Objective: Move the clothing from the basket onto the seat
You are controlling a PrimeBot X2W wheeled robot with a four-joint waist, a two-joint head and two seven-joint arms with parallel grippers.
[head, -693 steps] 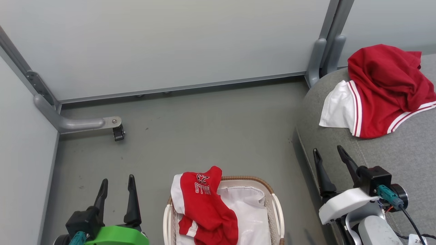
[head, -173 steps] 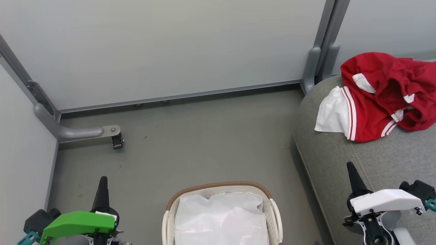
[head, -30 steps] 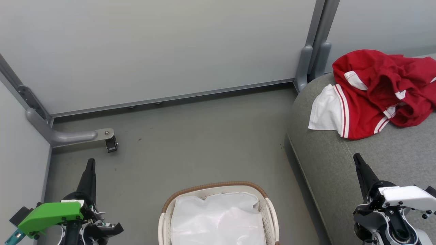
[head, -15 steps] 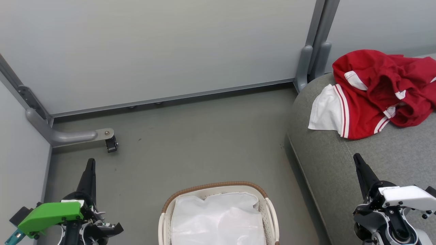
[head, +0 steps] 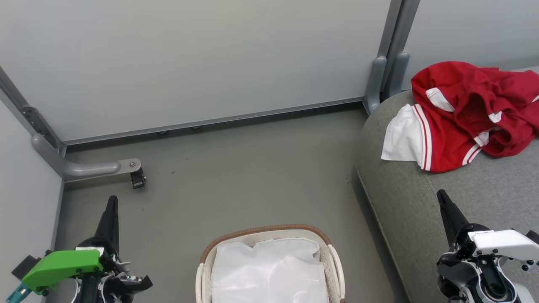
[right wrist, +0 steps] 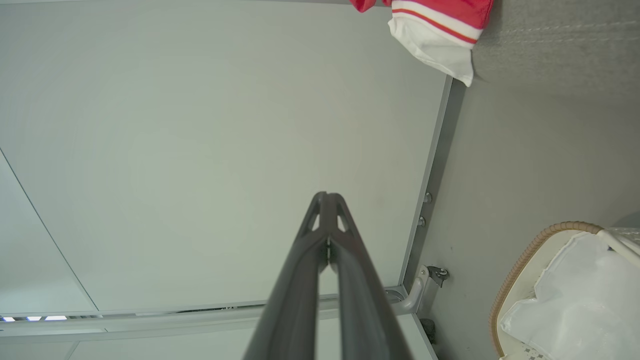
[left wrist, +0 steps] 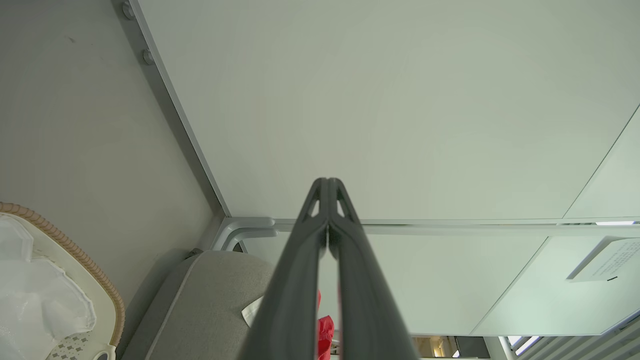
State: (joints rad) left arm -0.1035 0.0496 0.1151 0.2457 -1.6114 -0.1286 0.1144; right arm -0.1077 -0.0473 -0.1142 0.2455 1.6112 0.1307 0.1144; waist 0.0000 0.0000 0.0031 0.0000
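Observation:
The red and white clothing (head: 465,113) lies in a crumpled heap on the grey seat (head: 421,219) at the right; its white hem (right wrist: 435,42) also shows in the right wrist view. The basket (head: 261,233) stands on the floor at the bottom centre, holding just its white liner (head: 269,271). My left gripper (head: 111,202) is low at the left, shut and holding nothing, its fingers pressed together (left wrist: 327,182). My right gripper (head: 442,197) hovers over the seat's front, shut and holding nothing (right wrist: 326,196).
Pale partition walls (head: 202,59) close off the back and left. A grey bracket with a small black caster (head: 137,179) sticks out onto the grey floor (head: 252,168) at the left. A grey post (head: 379,80) stands by the seat's back corner.

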